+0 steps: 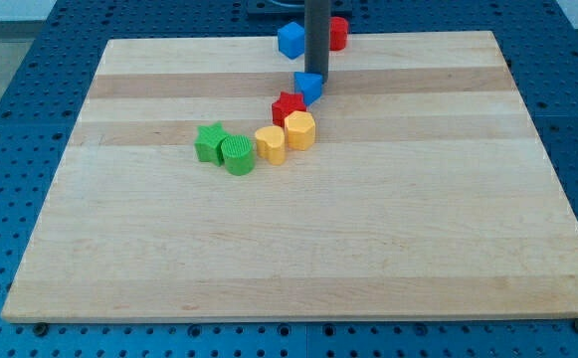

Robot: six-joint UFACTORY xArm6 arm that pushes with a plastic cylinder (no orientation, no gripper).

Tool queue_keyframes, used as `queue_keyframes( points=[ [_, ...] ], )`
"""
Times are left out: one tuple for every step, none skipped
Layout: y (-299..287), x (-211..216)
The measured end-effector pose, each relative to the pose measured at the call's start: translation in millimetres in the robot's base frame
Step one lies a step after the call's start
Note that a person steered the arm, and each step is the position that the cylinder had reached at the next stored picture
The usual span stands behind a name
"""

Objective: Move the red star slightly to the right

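Observation:
The red star (pixel 288 105) lies on the wooden board (pixel 298 249) a little above its middle. A small blue block (pixel 310 89) touches its upper right side. A yellow hexagonal block (pixel 299 130) sits just below the star and a second yellow block (pixel 271 144) lies to that one's left. My tip (pixel 315 77) is the lower end of the dark rod and stands at the top of the small blue block, up and to the right of the red star.
A green star (pixel 210 142) and a green round block (pixel 237 155) sit left of the yellow blocks. A blue block (pixel 290 40) and a red block (pixel 337 34) lie by the board's top edge, on either side of the rod.

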State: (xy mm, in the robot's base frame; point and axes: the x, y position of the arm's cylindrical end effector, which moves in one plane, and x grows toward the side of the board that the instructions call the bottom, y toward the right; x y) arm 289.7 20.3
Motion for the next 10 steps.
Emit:
queue_keyframes(
  points=[
    [-76,0],
    [-142,7],
    [-153,32],
    [-137,63],
    [-122,77],
    [-97,79],
    [-58,78],
    [-40,76],
    [-60,76],
    [-99,74]
  ],
)
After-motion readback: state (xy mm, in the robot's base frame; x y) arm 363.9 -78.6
